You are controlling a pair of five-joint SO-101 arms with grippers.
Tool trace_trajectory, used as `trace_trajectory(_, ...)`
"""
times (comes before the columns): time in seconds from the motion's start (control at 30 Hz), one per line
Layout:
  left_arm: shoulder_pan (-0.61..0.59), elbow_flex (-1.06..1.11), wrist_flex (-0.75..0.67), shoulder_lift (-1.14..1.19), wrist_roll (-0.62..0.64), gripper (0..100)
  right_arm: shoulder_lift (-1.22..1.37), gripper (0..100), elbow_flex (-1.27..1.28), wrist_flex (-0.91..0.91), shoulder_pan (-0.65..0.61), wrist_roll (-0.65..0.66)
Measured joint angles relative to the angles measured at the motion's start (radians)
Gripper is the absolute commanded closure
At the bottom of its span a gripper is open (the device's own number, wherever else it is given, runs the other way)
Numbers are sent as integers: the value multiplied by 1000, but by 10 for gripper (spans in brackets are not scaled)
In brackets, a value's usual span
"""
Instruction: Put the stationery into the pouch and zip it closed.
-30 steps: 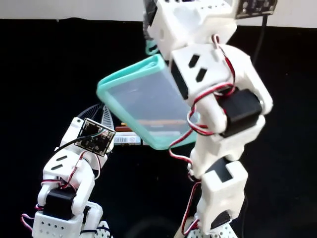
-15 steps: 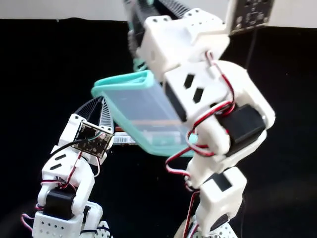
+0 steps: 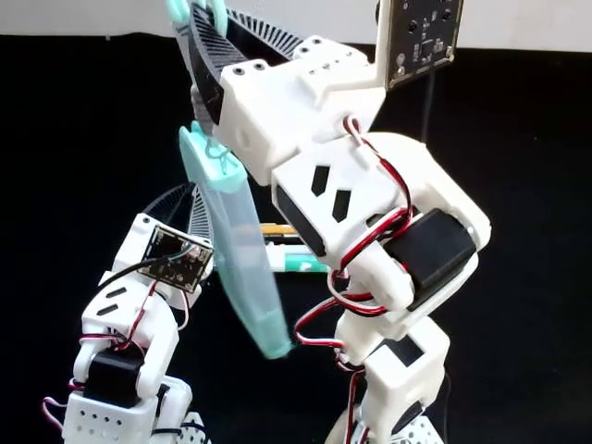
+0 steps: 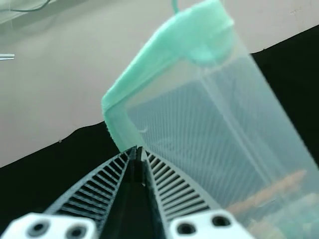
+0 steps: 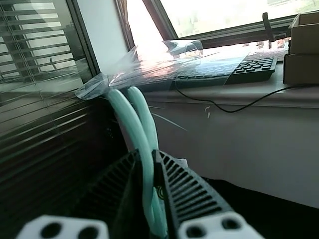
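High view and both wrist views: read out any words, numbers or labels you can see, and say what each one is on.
No text can be read.
Pouch: no print visible on it.
Camera board: markings too small to read.
Stationery on the table: any label is too blurred.
Keyboard by the window: key legends too small to read.
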Motion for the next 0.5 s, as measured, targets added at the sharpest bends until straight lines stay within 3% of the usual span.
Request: trace_trajectory(0.5,-2,0,0,0,0,993,-94,991,0,77,-137,2)
